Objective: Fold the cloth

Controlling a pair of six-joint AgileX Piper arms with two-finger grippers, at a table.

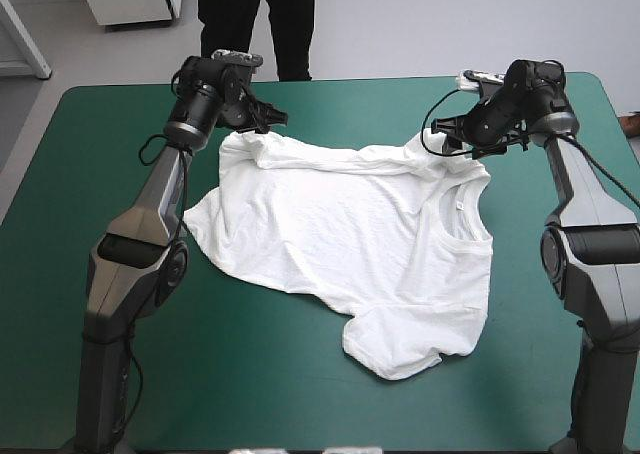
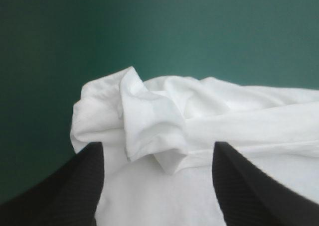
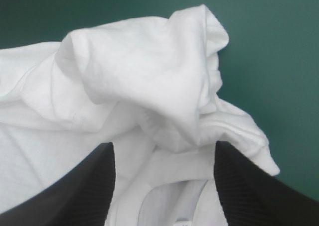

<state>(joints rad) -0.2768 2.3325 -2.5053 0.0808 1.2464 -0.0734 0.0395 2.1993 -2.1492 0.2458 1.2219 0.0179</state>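
The T-shirt has its far edge under both tools. The left gripper stands with its black fingers wide apart, one on each side of a puckered white corner that rises in a small crumpled fold between and just ahead of them. The right gripper is spread the same way, its fingers either side of a taller bunched hump of fabric, with the curve of the neckline showing low between them. Neither pair is pinched on the cloth.

Between the two grippers the shirt's far edge runs as a wrinkled ridge across the table. The rest lies mostly flat, turned sideways, with the collar toward the right arm. One rounded corner reaches toward the left arm. A sleeve points toward the near edge.

Around it the teal-green cover lies bare: a wide band along the near edge, a broad area at the near left, and a narrower strip beyond the ridge up to the far edge. On the right, the shirt's edge comes close to the right arm.
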